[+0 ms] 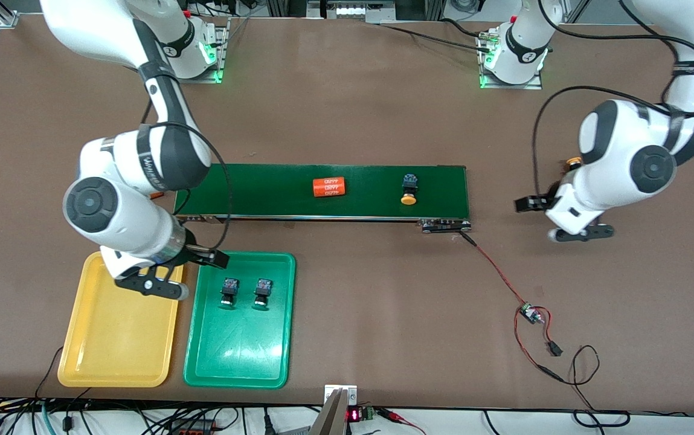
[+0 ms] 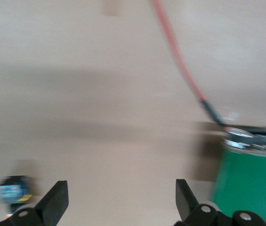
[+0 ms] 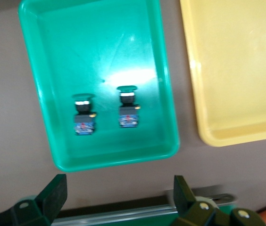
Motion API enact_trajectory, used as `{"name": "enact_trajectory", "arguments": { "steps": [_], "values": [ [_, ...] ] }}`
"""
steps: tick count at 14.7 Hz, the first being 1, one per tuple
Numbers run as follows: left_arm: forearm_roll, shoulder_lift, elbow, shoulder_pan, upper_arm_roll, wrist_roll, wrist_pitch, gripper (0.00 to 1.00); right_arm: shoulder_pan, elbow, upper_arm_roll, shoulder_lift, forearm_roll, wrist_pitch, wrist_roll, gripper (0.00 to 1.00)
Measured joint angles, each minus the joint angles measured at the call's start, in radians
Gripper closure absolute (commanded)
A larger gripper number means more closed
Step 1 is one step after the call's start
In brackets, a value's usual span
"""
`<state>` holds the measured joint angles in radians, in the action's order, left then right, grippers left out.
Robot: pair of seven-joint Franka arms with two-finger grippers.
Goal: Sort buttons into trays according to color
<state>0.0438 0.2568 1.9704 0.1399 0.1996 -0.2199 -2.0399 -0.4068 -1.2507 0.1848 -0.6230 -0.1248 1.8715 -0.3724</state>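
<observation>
Buttons counted: three in clear view — two green-capped, one yellow-capped.
Green-capped pair: first point(image 1: 229, 292) and second point(image 1: 263, 293) lie side by side in the green tray point(image 1: 239, 368), in the part of it farther from the front camera.
Yellow-capped button point(image 1: 409, 188): lies on the dark green belt point(image 1: 274, 190), toward the left arm's end.
Trays counted: two — the green tray and a yellow tray point(image 1: 114, 344), side by side near the front edge of the counter point(image 1: 383, 314), the yellow one closer to the right arm's end.
Yellow tray contents: nothing visible in it.
Orange cylinders point(image 1: 329, 186): two, one on the belt near its middle, the other by the belt's end at the right arm, partly hidden.
Left end effector point(image 2: 121, 197): fingers spread and released, over bare counter just off the belt's end.
Right end effector point(image 3: 120, 195): fingers spread, grasping nothing, above the gap between the belt and the trays.
Red wire point(image 1: 494, 266): runs from the belt's end to a small board point(image 1: 526, 313) on the counter.
</observation>
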Motion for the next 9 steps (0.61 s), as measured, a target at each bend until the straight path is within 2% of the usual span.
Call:
{"name": "enact_trajectory", "arguments": {
  "steps": [2,5,7,9],
  "values": [
    [0.041,0.001,0.01,0.004,-0.061,0.036,0.019,0.0,0.034,-0.066,0.002,0.045,0.02,-0.005,0.099,0.0],
    [0.051,0.019,0.056,0.011,-0.174,0.119,0.031,0.0,0.061,-0.207,0.002,0.136,0.025,0.007,0.145,0.0],
    [0.051,0.043,0.107,0.018,-0.219,0.141,0.032,0.0,0.061,-0.32,-0.003,0.205,0.025,0.045,0.149,0.0],
    [0.052,0.065,0.165,0.02,-0.235,0.146,0.026,0.0,0.045,-0.389,-0.016,0.247,0.025,0.057,0.15,0.0]
  ]
}}
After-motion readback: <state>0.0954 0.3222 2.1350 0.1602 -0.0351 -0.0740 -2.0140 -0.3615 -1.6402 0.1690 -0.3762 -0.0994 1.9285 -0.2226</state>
